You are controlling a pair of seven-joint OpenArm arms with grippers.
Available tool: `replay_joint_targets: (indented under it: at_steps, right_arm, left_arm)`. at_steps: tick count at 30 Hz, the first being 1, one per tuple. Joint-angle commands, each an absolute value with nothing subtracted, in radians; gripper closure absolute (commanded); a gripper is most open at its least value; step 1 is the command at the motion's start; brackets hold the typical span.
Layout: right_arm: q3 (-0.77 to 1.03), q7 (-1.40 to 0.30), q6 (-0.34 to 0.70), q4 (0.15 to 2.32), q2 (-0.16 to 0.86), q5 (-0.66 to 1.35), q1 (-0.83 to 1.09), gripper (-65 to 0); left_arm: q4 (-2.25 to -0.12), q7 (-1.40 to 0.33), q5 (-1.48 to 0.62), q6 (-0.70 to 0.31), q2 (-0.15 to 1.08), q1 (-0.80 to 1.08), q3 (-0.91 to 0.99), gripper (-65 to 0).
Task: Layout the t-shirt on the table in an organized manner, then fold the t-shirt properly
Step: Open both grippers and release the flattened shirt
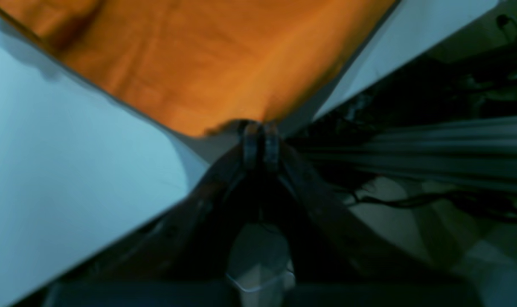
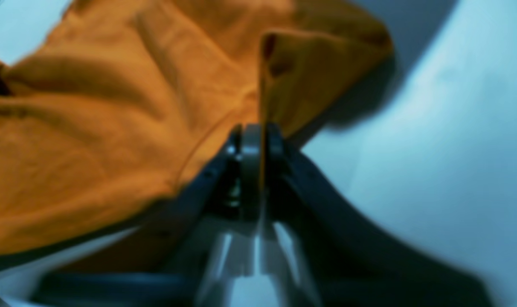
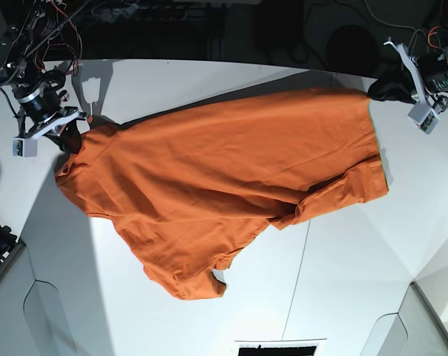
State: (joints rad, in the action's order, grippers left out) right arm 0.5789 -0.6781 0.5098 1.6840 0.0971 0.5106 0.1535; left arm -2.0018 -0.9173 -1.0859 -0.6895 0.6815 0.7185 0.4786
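Claws at both far corners of the desk (image 3: pixel 343 297) hold your orange t-shirt (image 3: pixel 224 185) stretched between them. Your left claw (image 1: pixel 260 128), at the right of the overhead view, is pressed together on a corner of the cloth right at the desk's far edge. Your right claw (image 2: pixel 256 132), at the overhead view's left, pinches a raised fold of the same shirt, its jaws nearly closed with the thin fabric edge standing between them.

From each claw the shirt runs inward across the white desk, so its long axis lies roughly along the line joining your two arms. One sleeve trails toward the near side of the desk, and a creased flap sits below the left claw's end. By this look, the cloth is spread but skewed, so layout is unfinished.

No containers appear anywhere on the desk.
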Motion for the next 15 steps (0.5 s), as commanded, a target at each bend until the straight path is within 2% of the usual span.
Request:
replay_joint_targets:
  at_steps: [1, 3, 6, 7, 15]
  right_arm:
    - [0.585, -0.656, 0.517, 1.704, 0.108, 0.532, 0.150, -19.6]
    - [0.588, -0.654, 0.517, 1.705, 0.108, 0.548, 0.158, -29.2]
    - [0.603, -0.651, 0.517, 1.715, 0.108, 0.611, 0.157, -29.9]
    - [0.609, -0.648, 0.517, 1.724, 0.108, 0.631, 0.155, -29.9]
    - [0.613, -0.632, 0.527, 1.760, 0.108, 0.630, 0.034, -29.9]
  left_arm:
    - [-2.015, -0.906, -1.104, -0.698, 0.698, 0.728, 0.490, 0.0]
    - [-2.015, -0.915, -1.104, -0.698, 0.698, 0.735, 0.490, -0.3]
    - [-2.015, -0.925, -1.103, -0.698, 0.698, 0.734, 0.490, -14.9]
    - [-2.015, -0.925, -1.102, -0.698, 0.699, 0.732, 0.491, -17.4]
    - [-2.015, -0.829, -1.088, -0.698, 0.699, 0.633, 0.597, -17.9]
